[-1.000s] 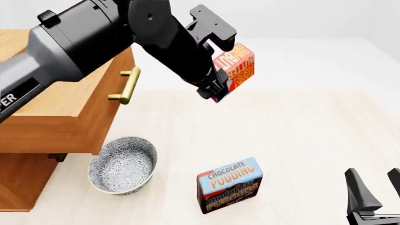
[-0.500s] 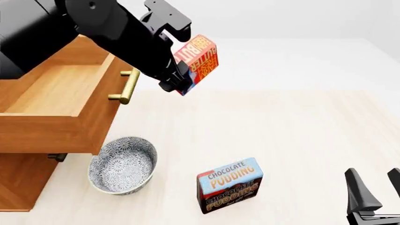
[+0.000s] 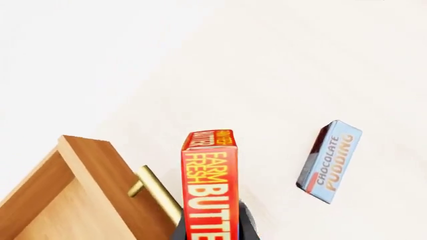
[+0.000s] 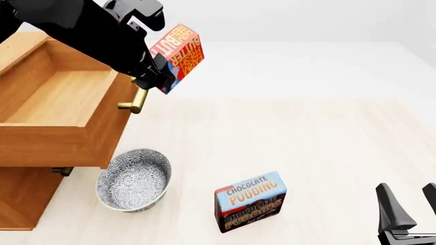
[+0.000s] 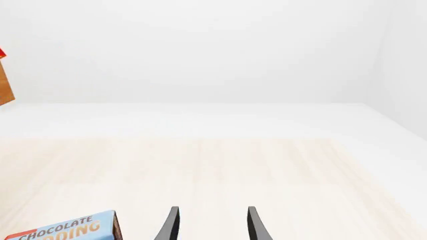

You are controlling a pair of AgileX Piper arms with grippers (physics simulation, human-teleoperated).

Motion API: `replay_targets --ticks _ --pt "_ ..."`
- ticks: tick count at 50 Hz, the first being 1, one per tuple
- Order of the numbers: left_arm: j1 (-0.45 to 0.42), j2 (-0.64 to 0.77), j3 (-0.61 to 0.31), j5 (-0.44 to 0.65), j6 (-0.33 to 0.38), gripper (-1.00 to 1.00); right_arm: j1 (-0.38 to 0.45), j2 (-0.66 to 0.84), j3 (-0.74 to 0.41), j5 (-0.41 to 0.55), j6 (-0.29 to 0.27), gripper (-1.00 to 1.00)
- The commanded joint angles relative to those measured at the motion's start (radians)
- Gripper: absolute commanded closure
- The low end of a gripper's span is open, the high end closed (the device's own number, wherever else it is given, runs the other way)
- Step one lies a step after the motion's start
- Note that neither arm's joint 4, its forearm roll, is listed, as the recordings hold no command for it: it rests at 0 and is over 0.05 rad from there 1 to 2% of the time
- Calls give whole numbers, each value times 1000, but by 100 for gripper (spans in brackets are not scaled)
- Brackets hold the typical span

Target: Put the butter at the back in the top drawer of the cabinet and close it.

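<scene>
Red-orange butter is clamped in my left gripper, airborne by the open top drawer handle. R gripper idles w/ fingers apart; pudding box looks untouched, I think.

The left arm reaches in from the upper left, its thick black forearm slanting down and to the right across the far left of the scene. Its wrist is turned so the left gripper points down and rightward, held high off the table, its jaws clamped on the butter, which tilts with the wrist. In the left wrist view only the dark base of that gripper shows below the box. The right gripper sits low at the near right corner, fingers upright and parted with a clear gap between them, gripping nothing.
</scene>
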Motion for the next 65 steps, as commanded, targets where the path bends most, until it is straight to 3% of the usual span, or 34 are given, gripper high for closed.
replay_targets --ticks 1,38,65 --pt "60 -55 -19 31 28 100 0 0 0 0 0 -100" --pt "283 -246 92 55 49 100 0 0 0 0 0 -100" --pt "461 -194 69 55 41 100 0 0 0 0 0 -100"
